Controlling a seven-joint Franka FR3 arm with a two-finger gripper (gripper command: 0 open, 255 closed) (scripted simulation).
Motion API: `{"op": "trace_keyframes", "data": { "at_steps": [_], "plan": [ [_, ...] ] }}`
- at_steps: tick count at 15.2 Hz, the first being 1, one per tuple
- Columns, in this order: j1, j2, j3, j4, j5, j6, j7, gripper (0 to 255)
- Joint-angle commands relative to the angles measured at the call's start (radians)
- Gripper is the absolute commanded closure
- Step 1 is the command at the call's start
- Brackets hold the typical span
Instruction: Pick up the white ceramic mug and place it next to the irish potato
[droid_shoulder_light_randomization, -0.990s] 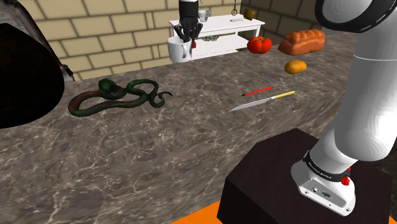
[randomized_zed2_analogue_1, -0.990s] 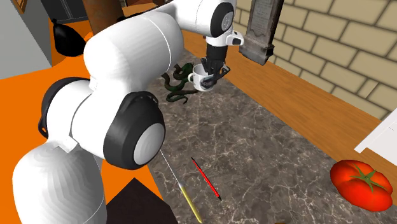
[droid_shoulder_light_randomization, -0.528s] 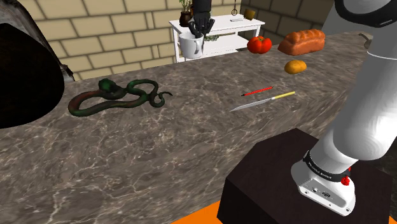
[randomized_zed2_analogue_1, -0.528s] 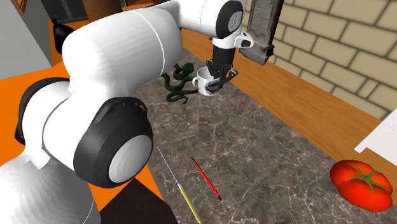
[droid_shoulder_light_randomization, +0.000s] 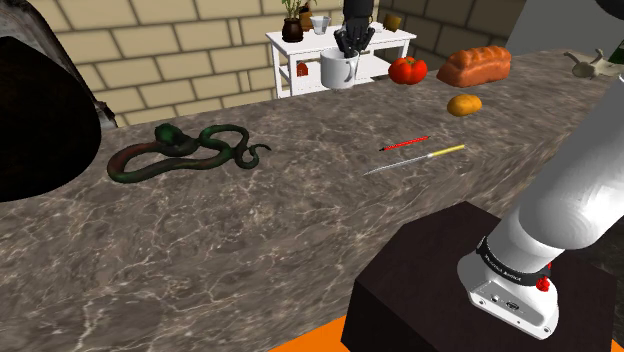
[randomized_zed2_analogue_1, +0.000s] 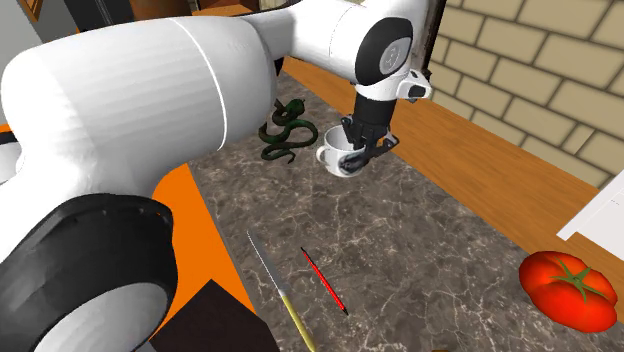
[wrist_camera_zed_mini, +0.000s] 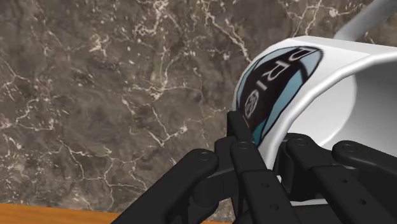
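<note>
Above the marbled counter (randomized_zed2_analogue_1: 430, 235), the hand (randomized_zed2_analogue_1: 362, 152) clamps the white mug (randomized_zed2_analogue_1: 334, 161), one finger inside it

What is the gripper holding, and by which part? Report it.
The gripper holds the white mug by its rim wall, one finger inside, one outside.

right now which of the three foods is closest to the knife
The yellow-orange potato: it lies beyond the handle end of the knife; the red tomato and brown loaf sit farther back.
</note>
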Motion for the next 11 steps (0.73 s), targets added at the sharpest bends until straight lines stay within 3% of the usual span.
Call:
{"op": "trace_keyframes", "data": {
  "at_steps": [1, 11],
  "plan": [
    [-0.021, -0.041, -0.021, -0.052, -0.002, 0.008, -0.043, 255],
    [-0.12, -0.181, -0.141, -0.202, -0.036, 0.01, -0.256, 255]
  ]
}}
